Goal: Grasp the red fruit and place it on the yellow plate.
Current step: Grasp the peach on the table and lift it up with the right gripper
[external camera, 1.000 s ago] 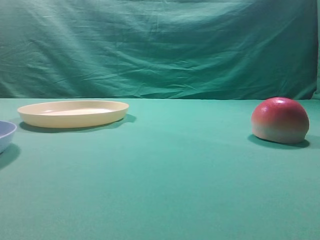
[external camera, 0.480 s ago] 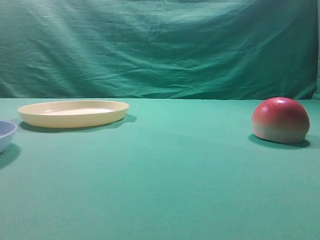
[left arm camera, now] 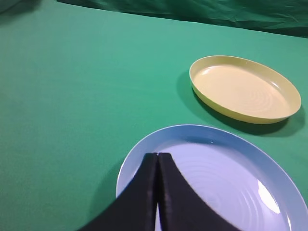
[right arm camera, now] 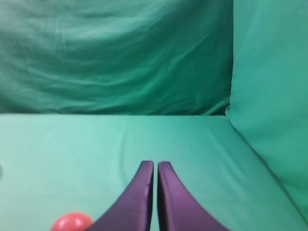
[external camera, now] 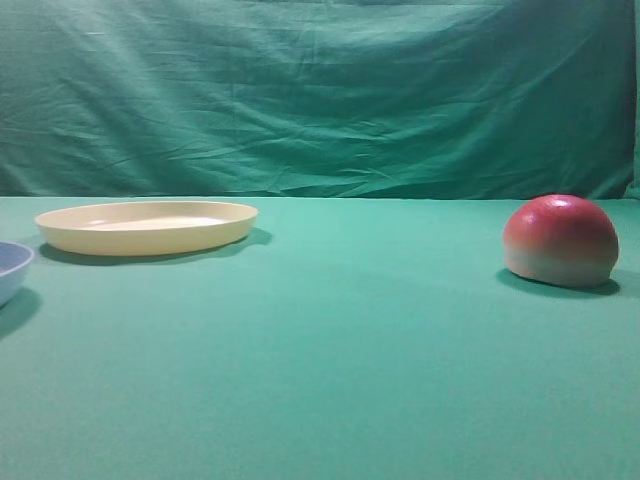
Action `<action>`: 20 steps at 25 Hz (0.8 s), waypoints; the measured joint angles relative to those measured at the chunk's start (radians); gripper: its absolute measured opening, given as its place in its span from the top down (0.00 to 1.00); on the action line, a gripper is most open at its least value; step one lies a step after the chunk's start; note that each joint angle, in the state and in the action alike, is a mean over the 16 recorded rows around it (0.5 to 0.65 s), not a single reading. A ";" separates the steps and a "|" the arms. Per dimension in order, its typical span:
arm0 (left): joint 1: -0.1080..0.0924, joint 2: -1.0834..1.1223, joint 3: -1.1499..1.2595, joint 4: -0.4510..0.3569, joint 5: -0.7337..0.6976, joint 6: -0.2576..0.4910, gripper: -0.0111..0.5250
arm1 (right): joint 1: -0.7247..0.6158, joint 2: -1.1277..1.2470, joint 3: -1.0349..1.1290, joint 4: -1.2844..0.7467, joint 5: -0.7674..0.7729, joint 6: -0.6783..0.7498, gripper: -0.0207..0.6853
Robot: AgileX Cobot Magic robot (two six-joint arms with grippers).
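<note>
The red fruit rests dome-up on the green cloth at the right of the exterior high view; a piece of it shows at the bottom left of the right wrist view. The yellow plate sits at the far left, and in the left wrist view it lies beyond the blue dish. My left gripper is shut with nothing in it, hanging over the blue dish. My right gripper is shut and bare, to the right of the fruit and apart from it. Neither arm shows in the exterior high view.
A light blue dish lies under the left gripper; its rim pokes in at the left edge of the exterior high view. A green cloth backdrop rises behind the table, and a cloth wall stands to the right.
</note>
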 joint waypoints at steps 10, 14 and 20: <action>0.000 0.000 0.000 0.000 0.000 0.000 0.98 | 0.064 0.224 -0.105 0.014 0.151 -0.052 0.97; 0.000 0.000 0.000 0.000 0.000 0.000 0.98 | 0.107 0.318 -0.138 0.022 0.170 -0.080 0.97; 0.000 0.000 0.000 0.000 0.000 0.000 0.98 | 0.189 0.511 -0.203 0.033 0.166 -0.120 0.97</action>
